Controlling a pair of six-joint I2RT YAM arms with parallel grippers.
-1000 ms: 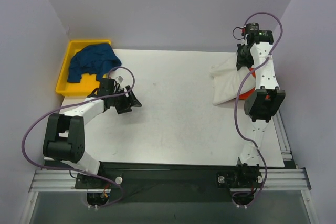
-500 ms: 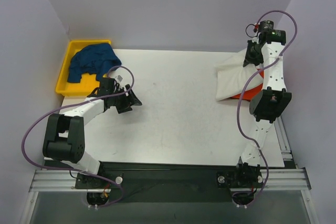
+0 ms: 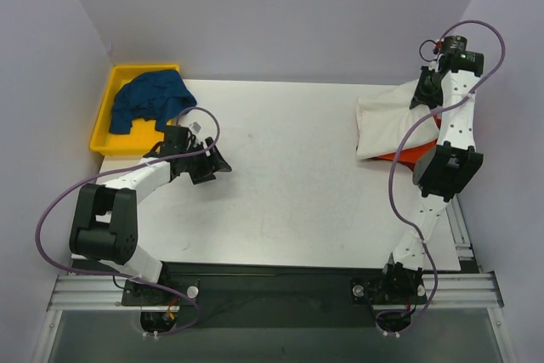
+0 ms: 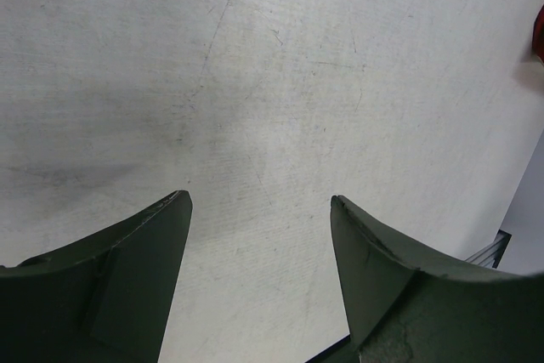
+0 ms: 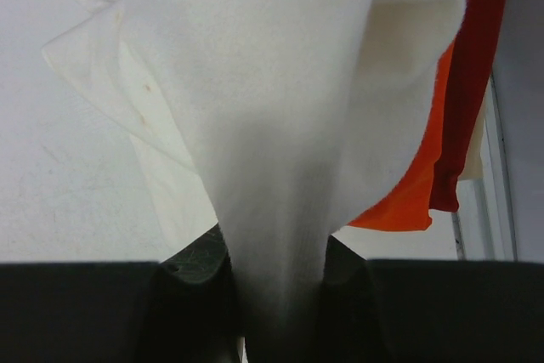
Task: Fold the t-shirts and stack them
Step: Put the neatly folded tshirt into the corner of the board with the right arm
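From above, the right gripper hangs over the far right corner of the table. It is clamped on the top of the off-white t-shirt, which drapes down from it toward the table's middle. The high hold probably serves to lay this shirt down flat on top of the others. An orange-red t-shirt shows from under the off-white one's near edge, against the right edge of the table.

The dark blue t-shirt lies crumpled in the yellow bin at the far left corner, untouched. The left gripper sits low near the left edge, just in front of the bin, pointing toward the centre as though waiting.

In the left wrist view its two fingers stand wide apart with nothing between them. Only scuffed white tabletop lies beneath, with a sliver of red at the far right.

In the right wrist view the off-white cloth is gathered into a narrow neck and pinched tight between the fingers. It fans out below, so its weight hangs from that one grip. Behind it lie the orange-red shirt and a dark red t-shirt, both along the right edge, so the stack is already begun.
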